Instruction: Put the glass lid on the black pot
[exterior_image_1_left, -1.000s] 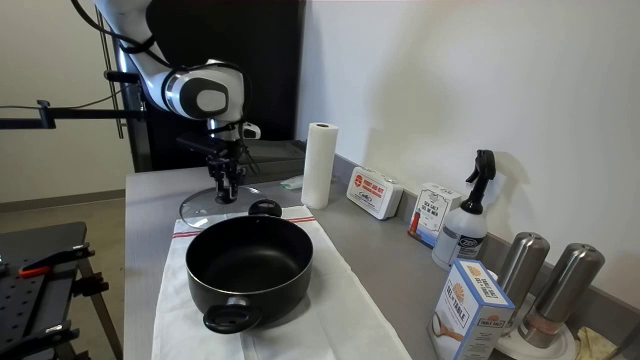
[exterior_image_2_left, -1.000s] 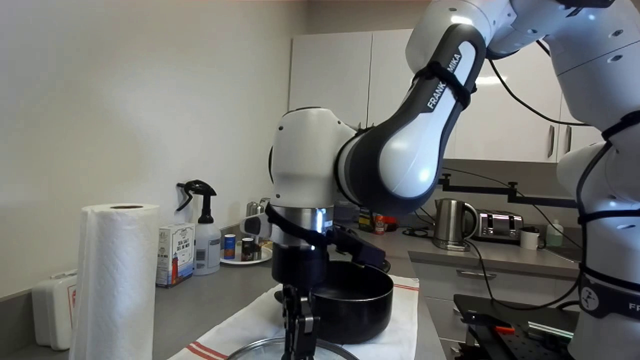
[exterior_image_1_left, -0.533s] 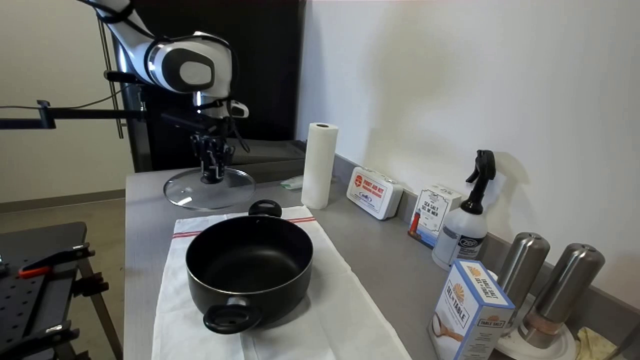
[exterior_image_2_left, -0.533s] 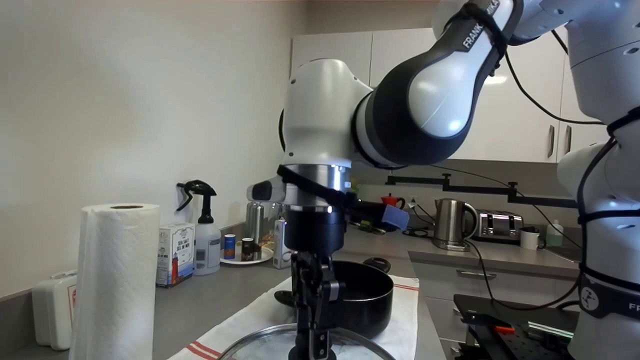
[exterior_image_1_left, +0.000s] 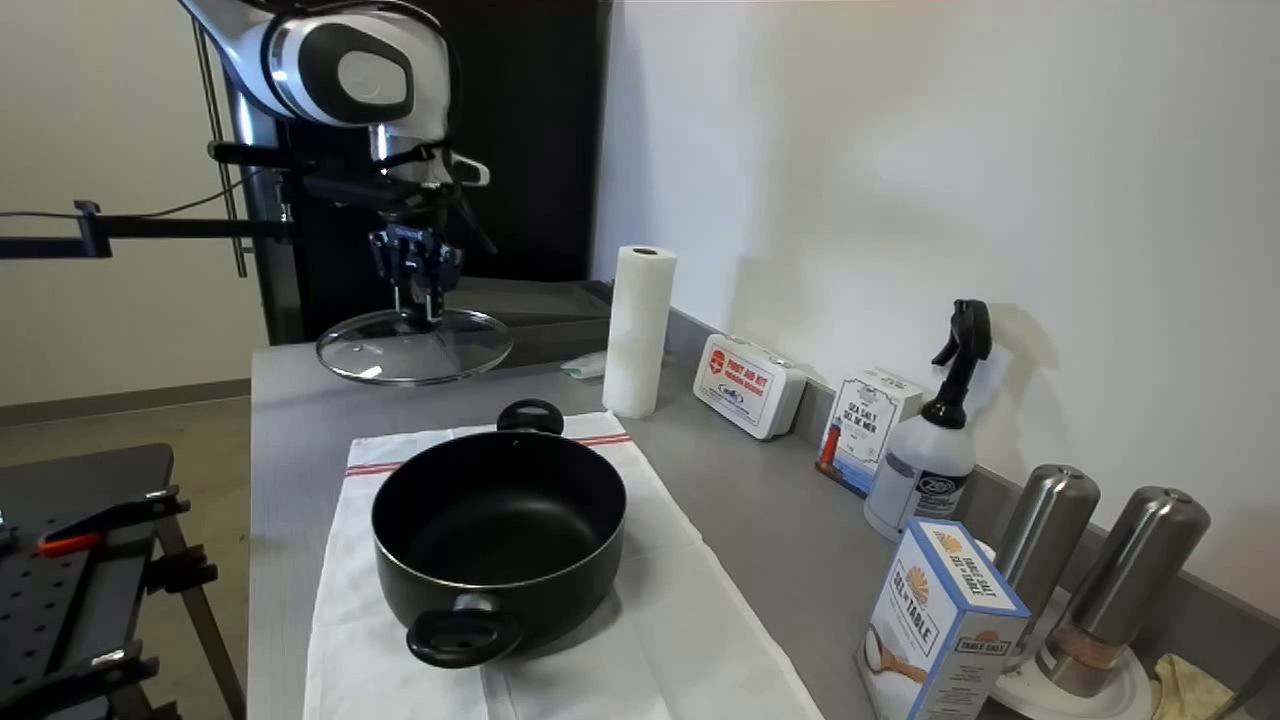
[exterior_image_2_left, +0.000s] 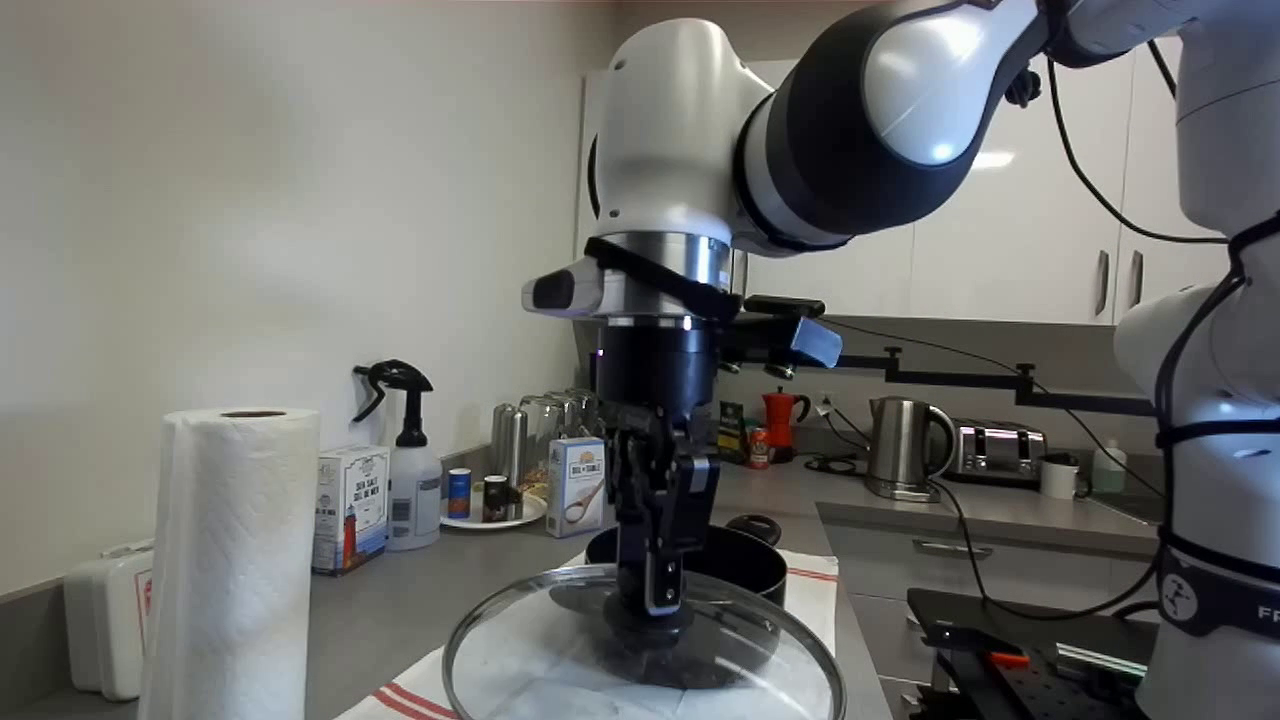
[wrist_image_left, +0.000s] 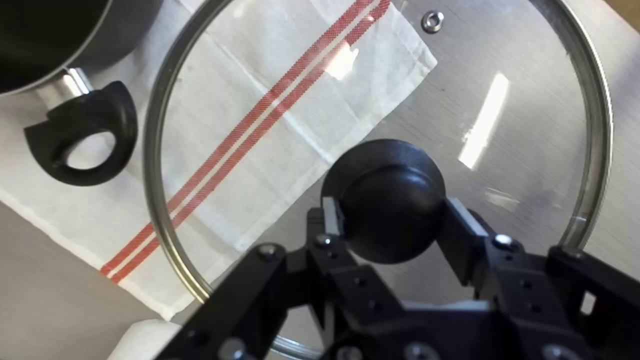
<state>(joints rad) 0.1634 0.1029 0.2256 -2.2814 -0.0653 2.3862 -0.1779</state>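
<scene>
The black pot (exterior_image_1_left: 560, 600) stands upright and uncovered on a white towel (exterior_image_1_left: 680, 640); it also shows in an exterior view (exterior_image_2_left: 748, 560), partly behind my gripper and the lid. In the wrist view the pot (wrist_image_left: 45, 40) is at the top left corner. My gripper (exterior_image_1_left: 418, 312) is shut on the dark knob (wrist_image_left: 392, 210) of the glass lid (exterior_image_1_left: 415, 355). The knob sits between both fingers. The lid hangs nearly level above the counter, beyond the pot's far handle and apart from it. The lid is large in an exterior view (exterior_image_2_left: 540, 650).
A paper towel roll (exterior_image_1_left: 640, 330) stands by the wall near the lid. A first aid kit (exterior_image_1_left: 748, 387), a sea salt box (exterior_image_1_left: 870, 425), a spray bottle (exterior_image_1_left: 920, 460), a table salt box (exterior_image_1_left: 940, 620) and steel grinders (exterior_image_1_left: 1130, 570) line the wall.
My gripper has risen with the glass lid held by its knob. The lid has come up off the towel area and moved slightly away from the pot. The pot has not moved.
</scene>
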